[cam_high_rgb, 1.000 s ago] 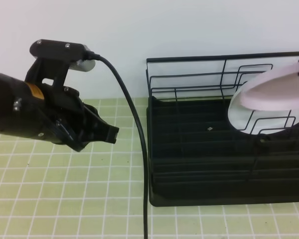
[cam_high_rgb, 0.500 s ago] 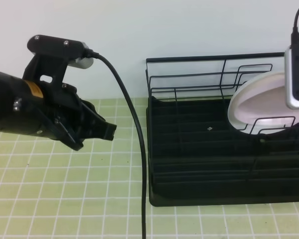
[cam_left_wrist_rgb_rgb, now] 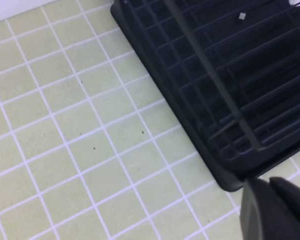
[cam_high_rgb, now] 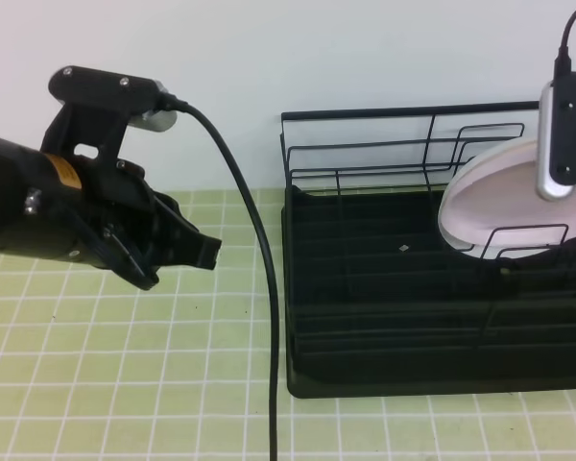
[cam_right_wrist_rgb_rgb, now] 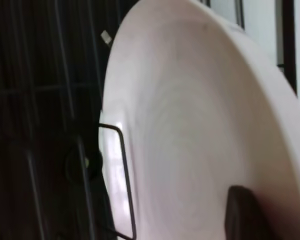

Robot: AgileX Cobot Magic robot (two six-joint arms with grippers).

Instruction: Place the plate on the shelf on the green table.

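Right gripper (cam_right_wrist_rgb_rgb: 240,210) beside racked plate (cam_high_rgb: 494,206)

Place: a robot test bench dressed as a kitchen counter
Surface: green table (cam_high_rgb: 125,384) of small square tiles with white grout; kitchen-like
Furniture: black wire shelf (cam_high_rgb: 384,317) for dishes; plate (cam_high_rgb: 499,206) standing in it
Backdrop: plain white wall (cam_high_rgb: 317,48); black cable (cam_high_rgb: 269,317) trailing across; lab-like
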